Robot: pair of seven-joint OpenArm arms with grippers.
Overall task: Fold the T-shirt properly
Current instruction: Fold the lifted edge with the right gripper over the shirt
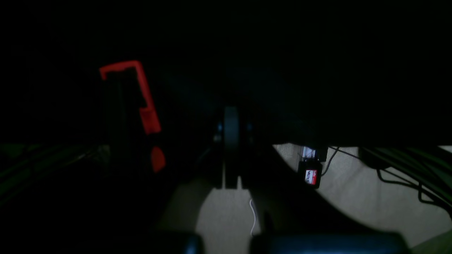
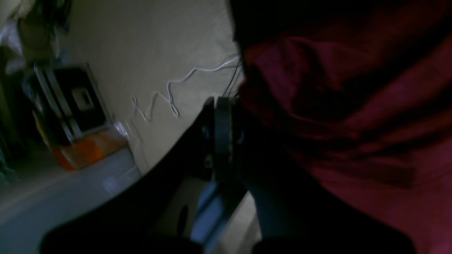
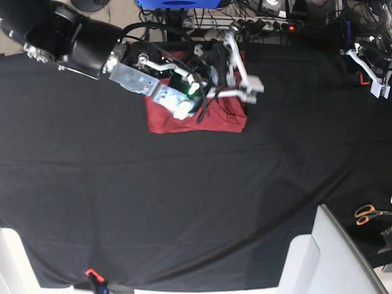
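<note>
Black table cloth (image 3: 184, 202) bears the folded T-shirt (image 3: 165, 119); both arms' jaws are closed, gripping nothing; no legible writing.

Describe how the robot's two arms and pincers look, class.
The right arm has glossy black shells, a bare silver metal wrist, black cables and a green light. Its right pincer is silver-grey with thin fingers. The left pincer, at the table's edge, is pale grey too.
</note>
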